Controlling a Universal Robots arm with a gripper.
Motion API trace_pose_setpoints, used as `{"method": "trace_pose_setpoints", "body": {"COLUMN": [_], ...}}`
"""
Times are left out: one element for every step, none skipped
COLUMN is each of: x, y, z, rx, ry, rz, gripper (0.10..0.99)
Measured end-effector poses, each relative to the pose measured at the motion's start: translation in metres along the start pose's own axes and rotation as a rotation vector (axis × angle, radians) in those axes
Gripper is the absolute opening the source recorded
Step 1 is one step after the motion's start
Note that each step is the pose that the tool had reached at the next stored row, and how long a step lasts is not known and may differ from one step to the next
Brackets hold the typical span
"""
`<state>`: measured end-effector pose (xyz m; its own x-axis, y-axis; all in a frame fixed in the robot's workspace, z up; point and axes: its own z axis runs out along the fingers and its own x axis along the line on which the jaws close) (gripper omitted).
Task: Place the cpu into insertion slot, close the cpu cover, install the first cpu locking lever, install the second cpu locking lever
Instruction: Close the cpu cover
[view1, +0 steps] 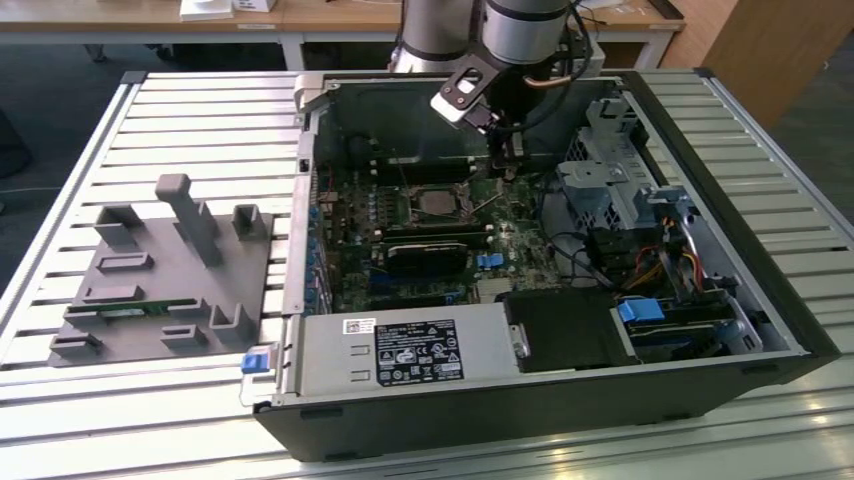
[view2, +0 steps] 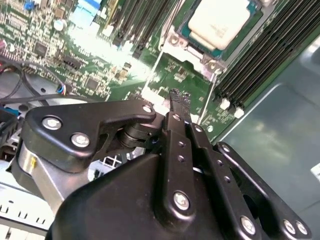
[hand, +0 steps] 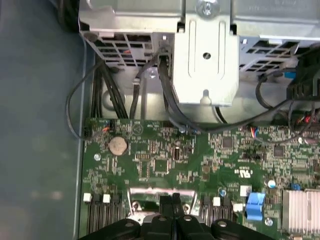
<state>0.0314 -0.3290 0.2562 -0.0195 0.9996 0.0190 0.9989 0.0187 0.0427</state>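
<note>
The cpu (view2: 218, 22), a square chip with a pale metal top, lies in the insertion slot (view2: 202, 51) on the green motherboard, also seen in the exterior view (view1: 435, 203). The silvery cpu cover (view2: 175, 41) frames it and looks flat over it. A thin wire locking lever (view2: 155, 70) runs from the socket corner toward my gripper, and another lever (view2: 206, 102) lies along the other side. My gripper (view2: 179, 97) hangs just off the socket on the exterior view's right (view1: 501, 172). Its black fingers are pressed together, tips (hand: 171, 197) close above the board, with nothing visibly pinched.
The open computer case (view1: 787, 300) walls in the board. A metal drive cage (hand: 205, 50) with black cables (hand: 140, 90) stands close to the arm. Long memory slots (view2: 260, 55) flank the socket. A grey fixture (view1: 160, 270) sits outside on the slatted table.
</note>
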Motion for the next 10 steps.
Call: {"method": "trace_pose_setpoints", "body": {"x": [0.0001,0.0002,0.0005,0.0011,0.0015,0.0018,0.0023,0.0028,0.0033,0.0037], "y": [0.0016,0.0035,0.0057,0.0076,0.0093,0.0113,0.0134,0.0156,0.0175,0.0197], "z": [0.0001,0.0002,0.0003,0.0004,0.0005,0.0006,0.0007,0.0008,0.001,0.0012], "rx": [0.0,0.001,0.001,0.002,0.003,0.005,0.006,0.008,0.009,0.01], "ry": [0.0001,0.0001,0.0002,0.0002,0.0001,0.0002,0.0001,0.0001,0.0002,0.0003], "rz": [0.0,0.0,0.0,0.0,0.0,0.0,0.0,0.0,0.0,0.0], "gripper": [0.106,0.106,0.106,0.106,0.106,0.106,0.106,0.106,0.106,0.106]}}
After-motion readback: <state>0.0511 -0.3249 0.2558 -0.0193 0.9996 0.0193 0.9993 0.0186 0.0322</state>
